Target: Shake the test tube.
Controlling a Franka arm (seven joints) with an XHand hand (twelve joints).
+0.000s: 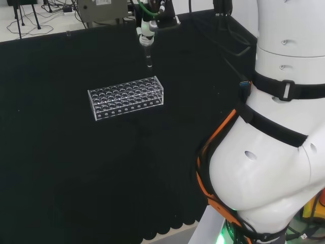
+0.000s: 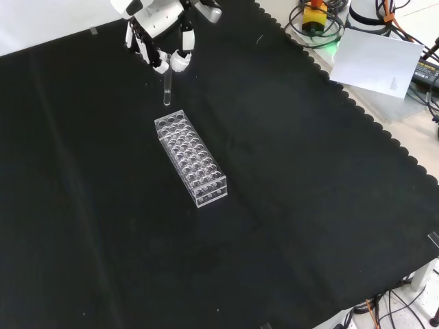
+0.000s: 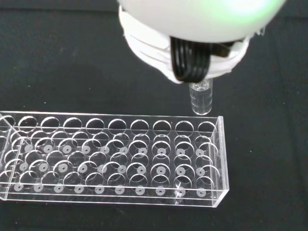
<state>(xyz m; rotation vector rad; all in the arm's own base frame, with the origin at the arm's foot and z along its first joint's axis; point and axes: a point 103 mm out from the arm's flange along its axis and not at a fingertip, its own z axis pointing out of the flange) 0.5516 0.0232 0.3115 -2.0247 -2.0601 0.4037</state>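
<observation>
the cloth is black and covers the bench; in the front view its scalloped edge runs down the right side. the arm takes up the right of the head view as large white links with black straps and an orange cable.

the rack is a clear plastic block with rows of round holes. it lies flat on the cloth, and every hole in view is empty. in the front view it runs diagonally, from upper left to lower right. in the head view the rack sits left of the arm. in the wrist view the rack shows its rows of holes at close range.

the hand hangs above the rack's far end in the front view. its fingers are curled and pinch the top of the tube.

the tube is clear and hangs upright below the fingers, clear of the rack, with its lower end just above and beyond the rack's far end. in the head view the tube hangs under the hand, above the rack's far right corner. in the wrist view the tube stands just behind the rack's back wall, near one end.
</observation>
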